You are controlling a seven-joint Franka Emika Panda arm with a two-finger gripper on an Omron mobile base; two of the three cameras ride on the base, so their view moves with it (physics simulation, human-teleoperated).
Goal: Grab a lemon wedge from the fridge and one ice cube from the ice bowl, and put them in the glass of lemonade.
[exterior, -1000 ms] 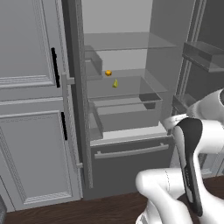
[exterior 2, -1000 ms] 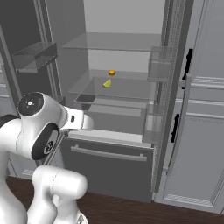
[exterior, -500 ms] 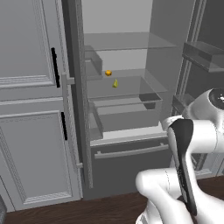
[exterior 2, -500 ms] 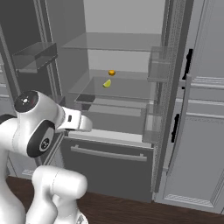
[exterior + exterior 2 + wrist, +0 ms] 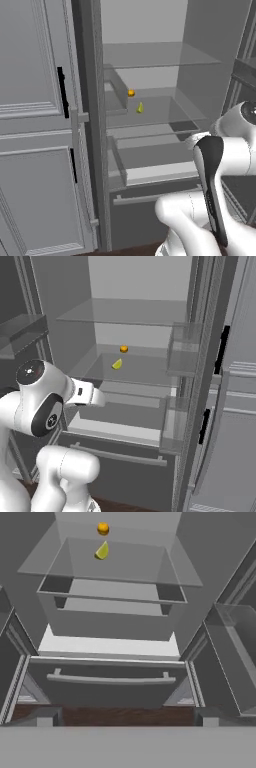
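The fridge (image 5: 150, 55) stands open in front of me, with its glass shelves (image 5: 125, 312) showing. The lemon wedge (image 5: 140, 107) (image 5: 117, 364) (image 5: 102, 551), tiny and yellow-green, lies on the middle glass shelf. A small round orange item (image 5: 103, 528) sits just behind it. My gripper (image 5: 127, 717) is open, low and well short of the shelf, with the wedge far ahead and slightly left. Nothing is between its dark fingertips (image 5: 46, 716). The ice bowl and the glass of lemonade are out of view.
Under the shelf are a clear drawer (image 5: 112, 619) and a lower drawer with a bar handle (image 5: 110, 679). Clear door bins (image 5: 182, 351) jut out on the right door. Panelled grey cabinets with black handles (image 5: 61, 92) flank the fridge. The floor is dark wood (image 5: 125, 714).
The whole picture has shifted, with the fridge interior lower and larger, so the camera has moved nearer. The arm's upper joint has risen slightly. The gripper stays open.
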